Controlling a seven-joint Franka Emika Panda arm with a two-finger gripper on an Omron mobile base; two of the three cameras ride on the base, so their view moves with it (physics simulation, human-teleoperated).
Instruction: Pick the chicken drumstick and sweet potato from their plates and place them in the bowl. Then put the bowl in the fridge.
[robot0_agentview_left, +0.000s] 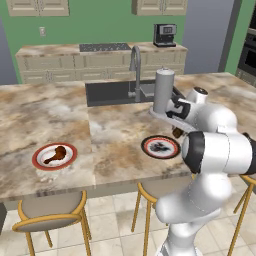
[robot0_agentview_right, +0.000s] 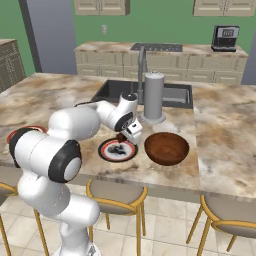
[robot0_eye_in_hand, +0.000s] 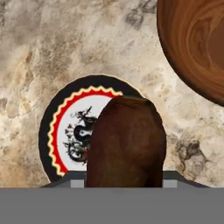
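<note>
My gripper (robot0_agentview_right: 128, 135) is shut on the sweet potato (robot0_eye_in_hand: 127, 140), a stubby dark brown lump held a little above the counter. Right under it lies the black-rimmed plate (robot0_eye_in_hand: 61, 131) with the red ring, bare of food. The sweet potato (robot0_agentview_right: 122, 137) hangs over that plate's far right edge, just left of the wooden bowl (robot0_agentview_right: 166, 148), which holds nothing. Far to the left, the chicken drumstick (robot0_agentview_left: 55, 154) lies on the red-rimmed plate (robot0_agentview_left: 40, 161). The fridge is not in view.
A tall grey cylinder (robot0_agentview_right: 153, 97) stands on a round base just behind the gripper, next to the sink (robot0_agentview_left: 112, 92) and its faucet (robot0_agentview_left: 136, 70). Stools (robot0_agentview_left: 47, 212) stand below the counter's front edge. A coffee machine (robot0_agentview_left: 164, 35) sits on the back counter.
</note>
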